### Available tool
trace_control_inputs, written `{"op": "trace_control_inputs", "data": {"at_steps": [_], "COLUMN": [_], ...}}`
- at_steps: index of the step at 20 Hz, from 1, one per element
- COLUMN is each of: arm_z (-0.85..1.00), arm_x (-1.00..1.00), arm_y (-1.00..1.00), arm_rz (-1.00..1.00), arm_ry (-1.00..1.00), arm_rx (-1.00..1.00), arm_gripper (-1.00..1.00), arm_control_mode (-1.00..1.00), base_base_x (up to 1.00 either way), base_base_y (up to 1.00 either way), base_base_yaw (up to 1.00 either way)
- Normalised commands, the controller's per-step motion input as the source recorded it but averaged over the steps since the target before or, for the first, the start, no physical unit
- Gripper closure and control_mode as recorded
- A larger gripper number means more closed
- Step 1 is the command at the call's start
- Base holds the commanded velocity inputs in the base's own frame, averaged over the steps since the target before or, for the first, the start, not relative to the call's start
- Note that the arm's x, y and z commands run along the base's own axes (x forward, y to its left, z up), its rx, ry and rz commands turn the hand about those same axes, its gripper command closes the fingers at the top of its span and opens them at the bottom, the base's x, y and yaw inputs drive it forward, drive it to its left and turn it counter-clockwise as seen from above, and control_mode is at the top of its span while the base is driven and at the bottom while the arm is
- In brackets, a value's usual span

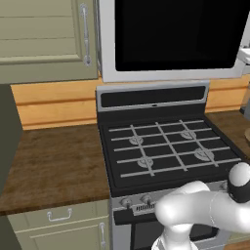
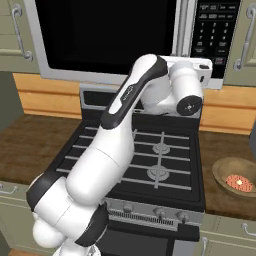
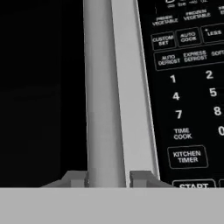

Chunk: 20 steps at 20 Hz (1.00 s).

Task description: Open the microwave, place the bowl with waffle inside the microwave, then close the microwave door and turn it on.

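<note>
The microwave (image 1: 171, 34) hangs above the stove with its door (image 2: 100, 35) closed. The door's long vertical silver handle (image 3: 103, 87) runs up between my two fingertips (image 3: 142, 177). My gripper (image 3: 107, 178) is shut on that handle, low on the bar. In the right base view the arm reaches up to the handle (image 2: 184, 25), and the hand hides the fingers. The bowl with waffle (image 2: 235, 180) is a tan wooden bowl with a reddish piece inside. It stands on the counter to the right of the stove, well below and to the right of the hand.
The microwave's black keypad (image 3: 192, 87) lies just right of the handle. A black gas stove (image 1: 166, 146) sits under the microwave. Wooden counter (image 1: 53, 161) runs to its left. Beige cabinet doors (image 1: 44, 39) flank the microwave.
</note>
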Motion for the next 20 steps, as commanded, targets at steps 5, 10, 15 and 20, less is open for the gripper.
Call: {"op": "trace_control_inputs", "data": {"at_steps": [5,10,15,20], "arm_z": [0.00,0.00,0.00,0.00], "arm_x": [-0.98,-1.00,-0.95,-0.79], "arm_y": [-0.01,0.00,0.01,0.19], "arm_rz": [0.04,0.03,0.00,0.00], "arm_ry": [0.00,0.00,0.00,0.00], "arm_rx": [0.00,0.00,-0.01,-0.05], "arm_gripper": [1.00,1.00,1.00,1.00], "arm_control_mode": [-1.00,-1.00,-1.00,-1.00], "base_base_x": [0.00,0.00,0.00,0.00], "base_base_y": [0.00,0.00,0.00,0.00], "base_base_yaw": [0.00,0.00,0.00,0.00]}}
